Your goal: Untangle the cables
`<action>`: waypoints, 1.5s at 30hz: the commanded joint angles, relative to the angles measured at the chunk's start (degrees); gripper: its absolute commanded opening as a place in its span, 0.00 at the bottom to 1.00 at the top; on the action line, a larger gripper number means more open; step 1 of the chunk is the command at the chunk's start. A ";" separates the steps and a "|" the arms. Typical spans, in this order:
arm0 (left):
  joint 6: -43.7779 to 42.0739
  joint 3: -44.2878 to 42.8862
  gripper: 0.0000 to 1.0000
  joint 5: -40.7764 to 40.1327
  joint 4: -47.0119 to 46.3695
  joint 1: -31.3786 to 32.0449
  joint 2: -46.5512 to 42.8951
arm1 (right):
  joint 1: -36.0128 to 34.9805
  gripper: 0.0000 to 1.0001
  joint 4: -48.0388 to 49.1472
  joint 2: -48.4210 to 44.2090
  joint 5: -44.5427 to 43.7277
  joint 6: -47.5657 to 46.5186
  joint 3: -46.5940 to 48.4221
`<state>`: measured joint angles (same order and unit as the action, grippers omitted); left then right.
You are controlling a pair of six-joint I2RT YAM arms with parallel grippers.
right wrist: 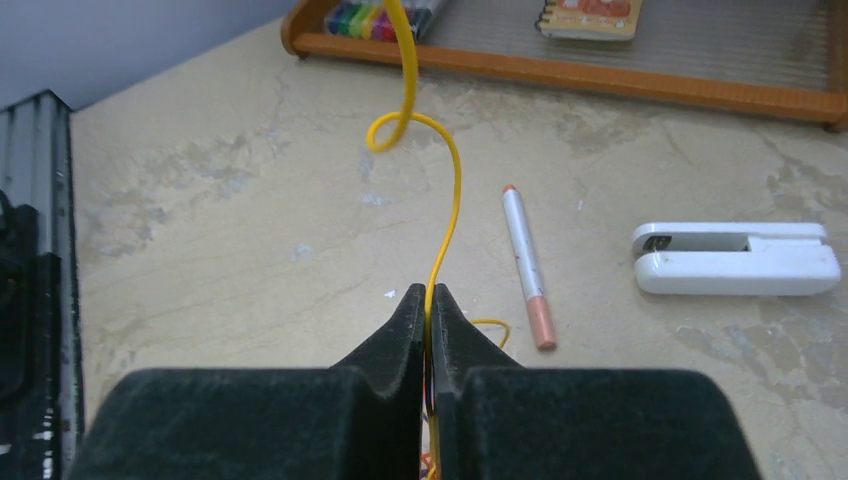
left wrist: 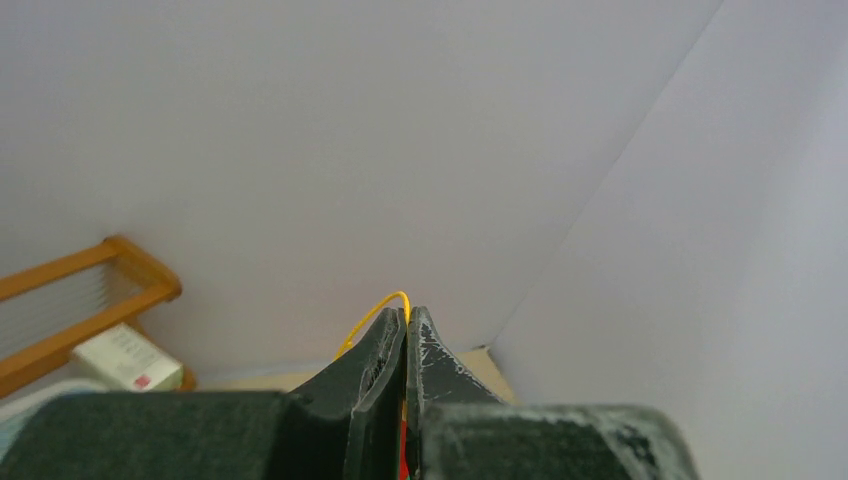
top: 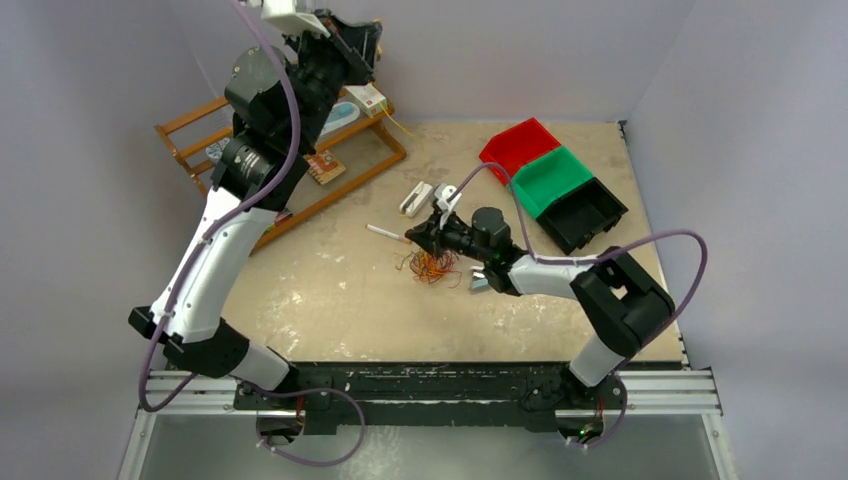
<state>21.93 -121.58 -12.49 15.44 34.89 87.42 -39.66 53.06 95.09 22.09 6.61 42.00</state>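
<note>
A fist-sized bunch of orange, red and dark cables (top: pixel 435 268) lies mid-table. My right gripper (top: pixel 412 238) hovers low just beyond the bunch. In the right wrist view it (right wrist: pixel 428 295) is shut on a yellow cable (right wrist: pixel 450 200), which rises from the jaws and curls into a loop toward the rack. More coloured strands show below the jaws. My left gripper (top: pixel 368 62) is raised high at the back left, above the rack. The left wrist view shows it (left wrist: pixel 407 315) shut on a thin yellow cable (left wrist: pixel 375 312) that arcs out from its tips to the left.
A wooden rack (top: pixel 300 190) with small items stands at the back left. A pen (right wrist: pixel 526 265) and a white stapler-like block (right wrist: pixel 735 258) lie just ahead of the right gripper. Red (top: pixel 518 147), green (top: pixel 552 178) and black (top: pixel 583 214) bins sit at the back right.
</note>
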 commanded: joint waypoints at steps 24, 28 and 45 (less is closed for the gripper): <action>8.95 47.88 0.00 -14.03 -2.45 0.17 -20.37 | 0.61 0.00 -40.16 -26.78 -14.53 -3.11 26.36; 9.18 48.96 0.00 -13.50 -3.73 0.17 -19.80 | 0.55 0.00 -43.52 -26.96 -14.75 -2.93 32.24; 8.69 50.94 0.00 -8.74 -5.72 0.09 -17.30 | 0.61 0.00 -51.20 -28.67 -18.92 -6.03 45.67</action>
<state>30.89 -70.89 -23.99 12.91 34.89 69.60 -39.29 1.91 69.30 5.23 1.58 81.54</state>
